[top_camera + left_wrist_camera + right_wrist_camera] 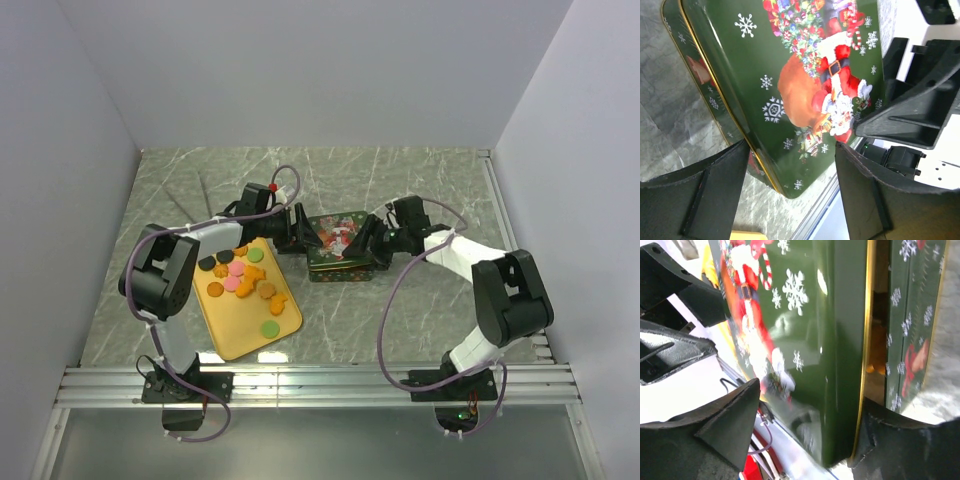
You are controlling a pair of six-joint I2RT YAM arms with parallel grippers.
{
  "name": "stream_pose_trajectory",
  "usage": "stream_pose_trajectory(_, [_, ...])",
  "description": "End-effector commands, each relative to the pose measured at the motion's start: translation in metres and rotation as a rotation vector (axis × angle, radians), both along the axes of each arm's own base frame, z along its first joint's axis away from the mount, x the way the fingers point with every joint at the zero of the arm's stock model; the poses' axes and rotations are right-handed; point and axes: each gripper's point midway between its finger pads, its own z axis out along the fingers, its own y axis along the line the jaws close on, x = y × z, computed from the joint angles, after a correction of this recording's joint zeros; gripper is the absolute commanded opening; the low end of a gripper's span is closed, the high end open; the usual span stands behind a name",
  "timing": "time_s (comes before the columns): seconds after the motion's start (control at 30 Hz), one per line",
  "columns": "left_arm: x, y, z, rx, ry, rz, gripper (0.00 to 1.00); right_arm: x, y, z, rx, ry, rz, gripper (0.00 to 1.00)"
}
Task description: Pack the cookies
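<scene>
The surface [400, 190] is a flat slab with a grey-green marble pattern and pale veins. Plain, matt, pale walls [300, 70] box it in at the left, the back and the right. A ribbed aluminium rail [320, 385] runs along its near edge.

At the left lies a yellow rectangular tray [235, 345], smooth with rounded corners, set at a slant. Many cookies [240, 278] are on this tray, loosely bunched toward its far end, with one green one apart near the near end. They are small flat pieces, some round, some with scalloped, flower-like edges and several orange ones irregular in shape. Most are orange, and there are two dark brown, a few pink, two green and one tan.

Just right of the tray's far corner, the left gripper [306, 238] reaches the left end of a rectangular metal Christmas tin [340, 245]. Its black angular fingers [715, 190] are spread wide, with the tin's corner showing between them.

The tin is glossy dark green with white snowflakes, a gold rim and a Santa with a sack on its lid [765, 75]. In the right wrist view the lid stands slightly off the body along one side, leaving a dark gap.

The right gripper [364, 240] is at the tin's right end. Its fingers [720, 430] are also spread apart, either side of the lid's edge. Whether they touch it cannot be told.
</scene>
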Motion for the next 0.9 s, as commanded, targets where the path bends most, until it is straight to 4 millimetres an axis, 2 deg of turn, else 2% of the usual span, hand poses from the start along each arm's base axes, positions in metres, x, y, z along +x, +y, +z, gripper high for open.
stream_pose_trajectory(0.0, [0.009, -0.007, 0.006, -0.001, -0.052, -0.019, 0.75, 0.002, -0.010, 0.020, -0.052, -0.039, -0.002, 0.70])
stream_pose_trajectory(0.27, [0.010, -0.008, 0.002, 0.004, -0.052, -0.027, 0.74, -0.009, -0.025, 0.027, -0.136, -0.029, -0.005, 0.72])
stream_pose_trajectory(0.57, [0.005, -0.009, -0.007, 0.030, -0.027, -0.039, 0.74, -0.039, -0.048, 0.035, -0.225, -0.019, -0.006, 0.72])
stream_pose_trajectory(0.73, [0.003, -0.013, -0.009, 0.041, -0.028, -0.051, 0.74, -0.045, -0.064, 0.038, -0.273, -0.044, -0.026, 0.72])
stream_pose_trajectory(0.87, [0.001, -0.015, -0.011, 0.052, -0.025, -0.060, 0.73, -0.039, -0.083, 0.036, -0.257, -0.050, -0.095, 0.71])
